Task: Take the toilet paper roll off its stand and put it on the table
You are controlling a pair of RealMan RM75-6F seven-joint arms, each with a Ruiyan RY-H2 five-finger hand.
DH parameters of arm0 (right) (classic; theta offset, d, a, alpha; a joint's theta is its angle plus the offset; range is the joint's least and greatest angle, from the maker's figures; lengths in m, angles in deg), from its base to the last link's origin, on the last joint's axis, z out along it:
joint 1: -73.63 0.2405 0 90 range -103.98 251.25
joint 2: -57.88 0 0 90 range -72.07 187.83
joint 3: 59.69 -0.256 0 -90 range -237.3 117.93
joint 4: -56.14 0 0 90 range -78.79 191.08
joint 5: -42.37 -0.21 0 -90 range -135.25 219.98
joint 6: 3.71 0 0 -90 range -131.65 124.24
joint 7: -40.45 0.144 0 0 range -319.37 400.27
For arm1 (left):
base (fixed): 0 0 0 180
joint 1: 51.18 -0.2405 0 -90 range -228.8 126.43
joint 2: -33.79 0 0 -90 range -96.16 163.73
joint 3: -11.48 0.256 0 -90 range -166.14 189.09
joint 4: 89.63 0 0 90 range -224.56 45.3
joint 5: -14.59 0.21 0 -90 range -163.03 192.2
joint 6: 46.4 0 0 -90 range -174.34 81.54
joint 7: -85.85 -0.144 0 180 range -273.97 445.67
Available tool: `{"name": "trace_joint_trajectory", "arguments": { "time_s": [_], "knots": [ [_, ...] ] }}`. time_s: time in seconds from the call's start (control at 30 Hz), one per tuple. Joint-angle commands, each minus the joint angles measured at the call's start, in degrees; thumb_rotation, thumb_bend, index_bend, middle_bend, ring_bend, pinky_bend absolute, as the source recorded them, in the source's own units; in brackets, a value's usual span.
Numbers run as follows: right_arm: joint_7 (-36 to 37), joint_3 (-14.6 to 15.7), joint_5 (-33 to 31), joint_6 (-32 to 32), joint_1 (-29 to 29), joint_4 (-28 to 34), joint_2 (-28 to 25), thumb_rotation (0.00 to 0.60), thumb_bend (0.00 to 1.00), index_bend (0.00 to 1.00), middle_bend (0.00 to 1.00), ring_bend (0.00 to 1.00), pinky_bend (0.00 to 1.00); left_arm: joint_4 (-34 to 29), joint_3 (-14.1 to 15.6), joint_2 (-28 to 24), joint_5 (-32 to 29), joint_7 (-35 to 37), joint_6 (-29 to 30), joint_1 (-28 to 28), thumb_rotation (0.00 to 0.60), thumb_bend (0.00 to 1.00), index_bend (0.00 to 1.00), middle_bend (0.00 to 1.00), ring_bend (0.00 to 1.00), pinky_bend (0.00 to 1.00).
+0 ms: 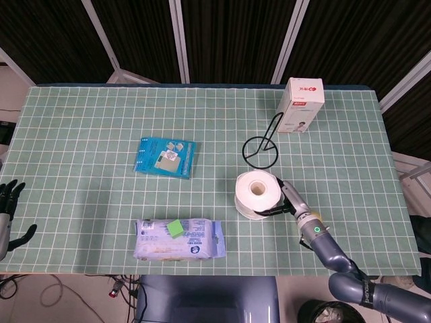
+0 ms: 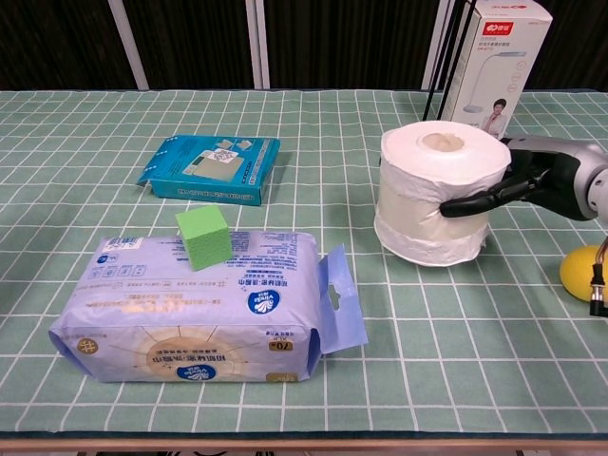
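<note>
A: From the head view, where is the toilet paper roll [image 1: 256, 195]?

B: Lower centre-right of the frame, held upright just above the table [image 1: 81, 128], below the empty black wire stand [image 1: 263, 143]. The right hand [image 1: 288, 202] grips its side with fingers wrapped round it. The left hand [image 1: 8, 202] sits at the far left edge, fingers spread, holding nothing.

A: And the chest view?

B: The roll [image 2: 440, 195] is held right of centre, base just above the checked cloth. The right hand [image 2: 532, 180] comes from the right edge, a dark finger pressed across the roll's front. A yellow ball [image 2: 581, 273] lies at the lower right, a wipes pack [image 2: 204, 313] with a green cube [image 2: 204, 237] at lower left.
</note>
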Motion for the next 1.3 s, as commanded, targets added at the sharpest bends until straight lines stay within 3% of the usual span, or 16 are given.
{"name": "trace_joint_trajectory", "arguments": {
  "time_s": [0.03,0.17,0.23,0.37,0.7,0.83,1.03,1.13,1.3],
  "knots": [
    [0.0,0.2,-0.8,1.1,0.5,-0.4,0.0,0.600,0.00,0.39,0.23,0.12,0.05,0.0,0.0,0.0,0.0,0.1,0.0,0.0,0.600,0.24,0.03,0.00,0.00,0.00],
    [0.5,0.9,-1.6,5.9,1.7,0.3,-2.2,0.600,0.00,0.22,0.08,0.01,0.00,0.1,0.0,0.0,0.0,0.1,0.0,0.0,0.600,0.24,0.03,0.00,0.00,0.00],
    [1.2,1.1,-1.4,8.1,2.1,0.9,-3.5,0.600,0.00,0.12,0.02,0.00,0.00,0.1,0.0,0.0,0.1,-0.1,0.0,0.0,0.600,0.24,0.03,0.00,0.00,0.00],
    [2.7,0.9,-0.3,9.9,2.3,1.4,-5.0,0.600,0.00,0.01,0.00,0.00,0.00,0.0,0.1,0.1,0.1,-0.2,-0.1,0.0,0.600,0.24,0.03,0.00,0.00,0.00],
    [8.7,-1.0,5.7,9.5,-0.1,3.9,-13.2,0.600,0.00,0.00,0.00,0.00,0.00,-0.3,0.1,0.0,-0.2,-0.3,-0.3,0.1,0.600,0.24,0.04,0.00,0.00,0.00],
    [11.2,-2.2,9.8,4.4,-3.6,7.1,-19.4,0.600,0.00,0.00,0.00,0.00,0.00,-0.4,0.1,0.0,-0.1,-0.2,-0.1,0.0,0.600,0.24,0.04,0.00,0.00,0.00],
    [12.1,-1.6,17.7,-5.2,-10.6,13.4,-33.4,0.600,0.00,0.00,0.00,0.00,0.00,-0.5,0.0,0.1,-0.3,-0.5,-0.3,0.1,0.600,0.24,0.04,0.00,0.00,0.00],
    [4.5,0.1,19.8,-14.3,-16.0,14.7,-37.6,0.600,0.00,0.00,0.00,0.00,0.00,-0.6,0.1,0.1,-0.1,-0.6,-0.2,0.0,0.600,0.24,0.04,0.00,0.00,0.00],
    [-24.5,4.7,22.1,-31.9,-24.2,11.6,-31.6,0.600,0.00,0.00,0.00,0.00,0.00,-0.7,0.1,0.2,-0.4,-0.9,-0.5,0.2,0.600,0.24,0.04,0.00,0.00,0.00]
  ]
}}
